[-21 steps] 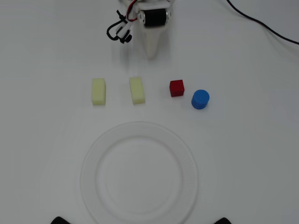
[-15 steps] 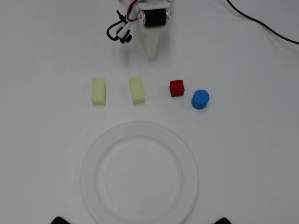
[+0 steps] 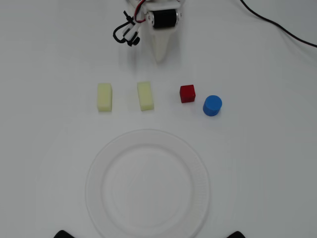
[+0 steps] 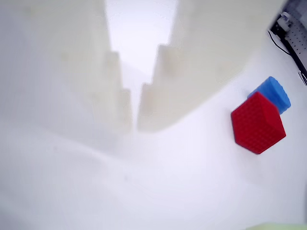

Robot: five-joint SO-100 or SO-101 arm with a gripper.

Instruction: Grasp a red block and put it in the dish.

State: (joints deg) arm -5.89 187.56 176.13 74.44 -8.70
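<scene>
The red block (image 3: pixel 187 93) is a small bright cube on the white table, right of centre in the overhead view, close beside a blue cylinder (image 3: pixel 212 105). In the wrist view the red block (image 4: pixel 257 123) lies to the right of the fingers. The dish (image 3: pixel 92 184), a large white plate with a ribbed rim, is empty at the bottom centre. My gripper (image 3: pixel 160 57) is at the top centre, well above and to the left of the red block, touching nothing. In the wrist view the gripper (image 4: pixel 134 125) shows its white jaws nearly together with nothing between them.
Two pale yellow oblong blocks (image 3: pixel 104 96) (image 3: pixel 145 95) lie left of the red block. The blue cylinder (image 4: pixel 276 92) sits just behind the red block in the wrist view. A black cable (image 3: pixel 277 25) crosses the top right corner. Two dark feet (image 3: pixel 64 234) show at the bottom edge.
</scene>
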